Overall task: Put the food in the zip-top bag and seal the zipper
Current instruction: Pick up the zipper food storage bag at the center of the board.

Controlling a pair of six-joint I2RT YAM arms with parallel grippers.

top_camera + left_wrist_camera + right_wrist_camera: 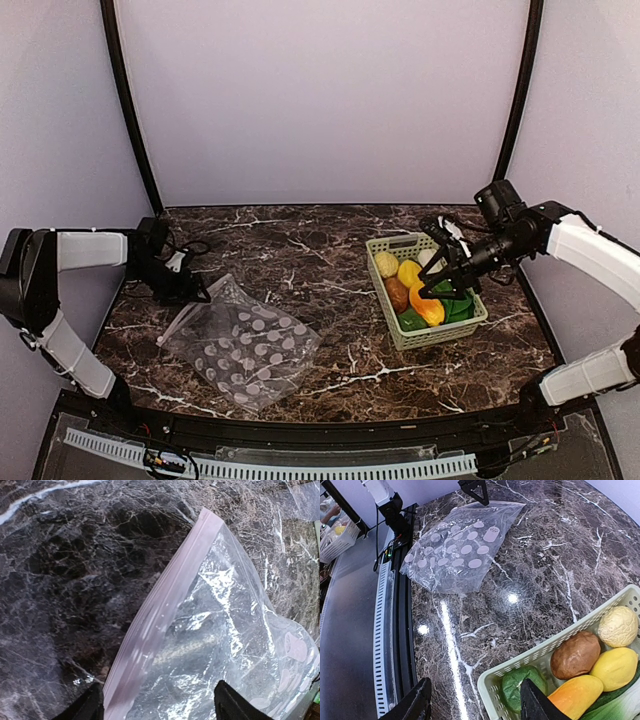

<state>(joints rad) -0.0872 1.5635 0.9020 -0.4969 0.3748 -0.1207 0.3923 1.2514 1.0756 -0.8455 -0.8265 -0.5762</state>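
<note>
The clear dotted zip-top bag (242, 345) lies flat on the marble at the left and also shows in the right wrist view (457, 555). Its pinkish zipper (160, 615) runs along the mouth edge. My left gripper (186, 291) is open just above the zipper end, with a finger on each side of the strip (157, 711). The food lies in the basket: a lemon, a wrinkled cream-coloured piece, a potato (576, 654), an orange piece (575, 696), a green pepper (516, 685) and bok choy (458, 306). My right gripper (441, 281) is open and empty over the basket's near end (476, 702).
The light-green lattice basket (440, 336) stands at the right, and its rim (545, 652) shows in the right wrist view. A black frame and a white perforated rail (300, 468) run along the table's near edge. Purple walls close in the back and sides.
</note>
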